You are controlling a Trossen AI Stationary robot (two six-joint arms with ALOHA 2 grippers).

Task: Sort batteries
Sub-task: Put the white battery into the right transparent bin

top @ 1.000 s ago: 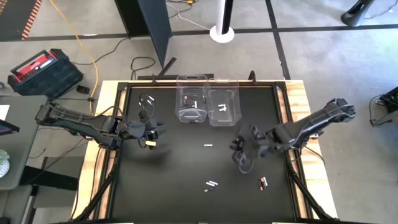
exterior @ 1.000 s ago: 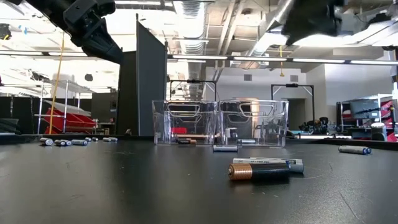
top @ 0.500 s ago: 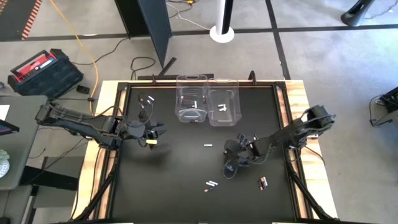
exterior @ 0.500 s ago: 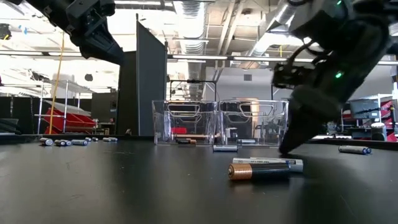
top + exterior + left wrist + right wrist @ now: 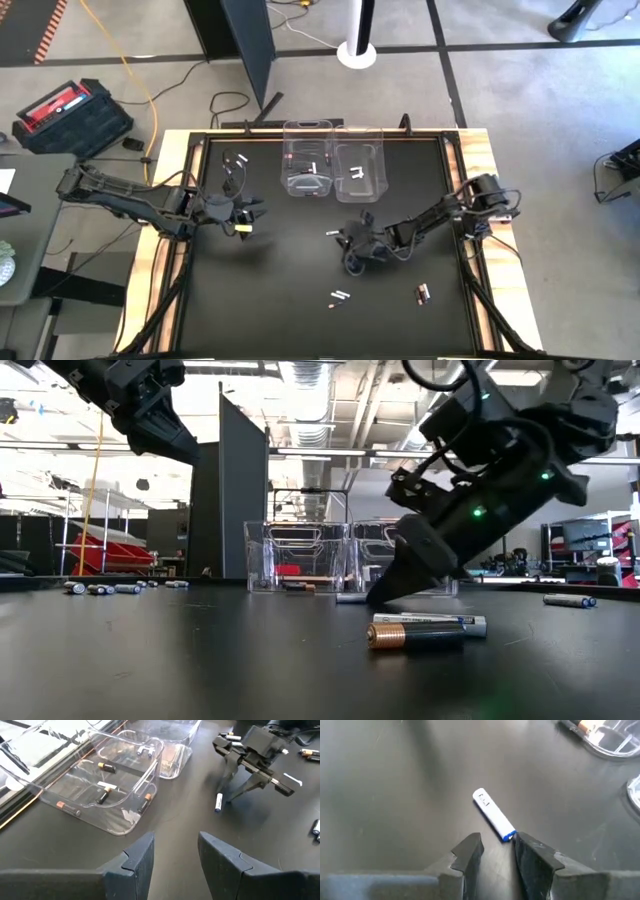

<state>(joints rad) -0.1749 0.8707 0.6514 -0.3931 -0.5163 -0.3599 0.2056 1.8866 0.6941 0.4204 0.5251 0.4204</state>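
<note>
The right gripper [image 5: 348, 240] is low over the middle of the black worktop [image 5: 270, 290], its fingers [image 5: 470, 852] parted with a narrow gap and gripping nothing. A white battery with a blue end [image 5: 493, 814] lies flat on the worktop just ahead of those fingertips, its blue end close to the gap between them but not inside it. In the low view the same gripper [image 5: 385, 592] comes down at a slant with its tips at or just above the surface (contact cannot be told), in front of the two clear bins [image 5: 352, 556].

The left gripper [image 5: 243, 215] hangs above the worktop near its left edge, fingers [image 5: 137, 857] parted and empty.

The two clear bins [image 5: 333, 160] stand side by side at the far edge of the worktop, touching or nearly so. The left-hand bin [image 5: 100, 782] holds several batteries [image 5: 105, 794], dark ones with copper ends and a white one. The other bin holds a few white cells [image 5: 358, 173].

More batteries lie loose: a small cluster near the far left corner [image 5: 236, 160], a pair of white ones [image 5: 340, 297] toward the near edge, and a dark pair with copper ends [image 5: 422, 293] toward the near right. One dark copper-tipped cell [image 5: 425, 631] lies closest to the low camera.
</note>
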